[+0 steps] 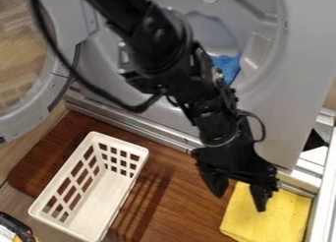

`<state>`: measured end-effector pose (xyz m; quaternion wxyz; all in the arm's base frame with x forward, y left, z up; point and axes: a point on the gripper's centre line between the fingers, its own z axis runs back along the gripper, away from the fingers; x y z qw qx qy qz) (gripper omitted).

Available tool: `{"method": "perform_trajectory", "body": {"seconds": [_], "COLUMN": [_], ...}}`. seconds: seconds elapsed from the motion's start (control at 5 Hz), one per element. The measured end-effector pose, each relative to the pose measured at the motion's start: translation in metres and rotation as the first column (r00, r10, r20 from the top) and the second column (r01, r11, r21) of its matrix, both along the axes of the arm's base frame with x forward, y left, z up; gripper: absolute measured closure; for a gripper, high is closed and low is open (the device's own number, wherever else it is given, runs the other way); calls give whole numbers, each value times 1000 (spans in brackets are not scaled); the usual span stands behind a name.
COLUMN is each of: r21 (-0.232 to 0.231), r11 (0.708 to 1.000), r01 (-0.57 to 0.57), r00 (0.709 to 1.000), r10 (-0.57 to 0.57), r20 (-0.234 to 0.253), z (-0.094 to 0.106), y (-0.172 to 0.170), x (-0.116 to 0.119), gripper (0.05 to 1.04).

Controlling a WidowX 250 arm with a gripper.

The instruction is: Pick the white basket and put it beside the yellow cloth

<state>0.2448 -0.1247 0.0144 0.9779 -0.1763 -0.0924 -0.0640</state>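
And here's the arm (154, 44), in from the top L of the view, slanting down across the middle to the lower R. The gripper (240, 201) hangs at the end of it, pointing down, and it's open: two black fingers spread wide w/ a clear gap btw them. One finger is over the brown board (167, 199), the other over the yellow cloth (269, 219) as the view has it.

Now to the white basket (98, 201), lower L, upright on the board, sitting at a slant, its open top facing up. Plastic, w/ rows of squarish holes thru the sides and a solid base. Its lower L corner reaches past the board's edge in the view. The cloth is folded flat at the lower R; basket and cloth are well apart, w/ a stretch of board btw them, so the basket's not beside it.

Up behind, a big grey machine (292, 103) w/ a round opening, and a blue cloth (226, 66) inside. Its round door (56, 96) swings out on the L, w/ a see-through window. A metal strip (157, 133) runs along the machine's foot, just behind the board. A black cable (82, 78) loops down alongside the arm. Bottom L corner, a black-and-silver thing (14, 228) pokes in, only partly in view, can't tell what.
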Motion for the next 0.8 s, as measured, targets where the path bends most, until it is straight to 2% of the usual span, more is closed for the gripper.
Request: {"method": "perform_trajectory", "body": {"seconds": [0.2,0.4,0.6,0.8], "r21": [36,144,260,325], "r11": [999,988,960,932], "r01": [-18,-48,-104,-160], "r00": [1000,999,995,987], "r10": [17,44,97,159], "r20": [26,29,37,29], "z": [10,24,28,21], "y": [19,45,66,86], "x": [-6,-18,-26,-38], "gripper": [85,85,85,85]}}
